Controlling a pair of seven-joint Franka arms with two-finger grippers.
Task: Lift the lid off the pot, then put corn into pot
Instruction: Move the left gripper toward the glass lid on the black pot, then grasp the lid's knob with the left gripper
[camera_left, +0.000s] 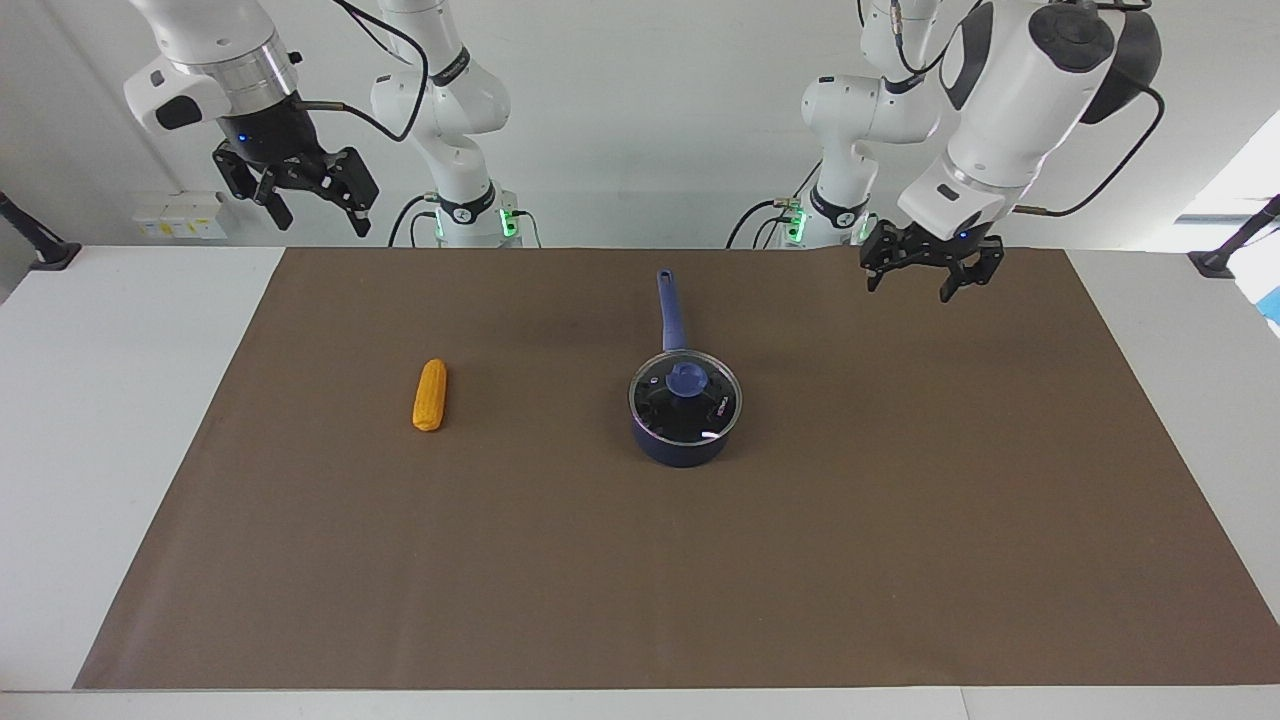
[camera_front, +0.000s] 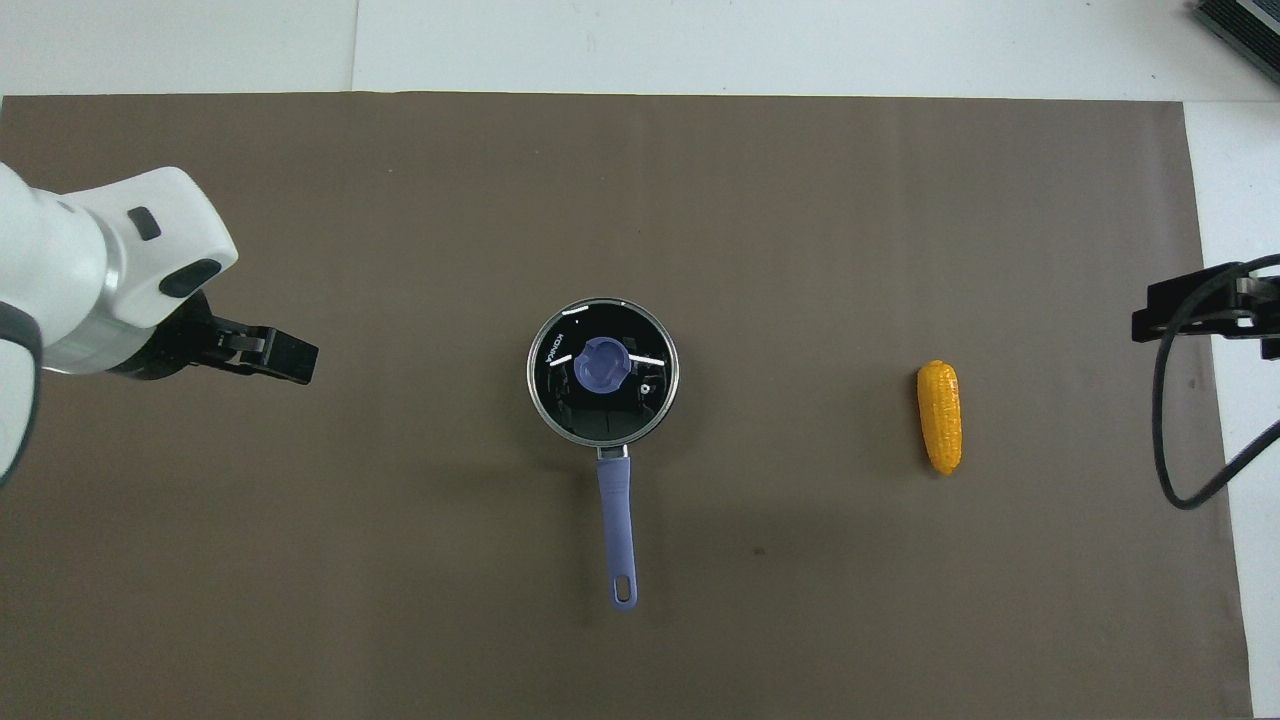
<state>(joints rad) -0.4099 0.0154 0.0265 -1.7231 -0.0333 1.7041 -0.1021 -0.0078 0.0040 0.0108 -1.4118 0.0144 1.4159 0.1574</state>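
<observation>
The dark blue pot (camera_left: 682, 451) stands mid-mat with its long handle pointing toward the robots; it also shows in the overhead view (camera_front: 617, 520). The glass lid (camera_left: 687, 380) with a blue knob sits on the pot, as the overhead view (camera_front: 601, 366) also shows. The yellow corn (camera_left: 430, 395) lies on the mat toward the right arm's end, and appears in the overhead view (camera_front: 940, 415) too. My left gripper (camera_left: 908, 292) hangs open and empty in the air over the mat toward the left arm's end. My right gripper (camera_left: 323, 228) hangs open and empty, raised high at the right arm's end.
A brown mat (camera_left: 900, 560) covers most of the white table (camera_left: 110, 450). In the overhead view the left gripper (camera_front: 295, 358) is over the mat beside the pot and the right gripper (camera_front: 1150, 320) is over the mat's edge beside the corn.
</observation>
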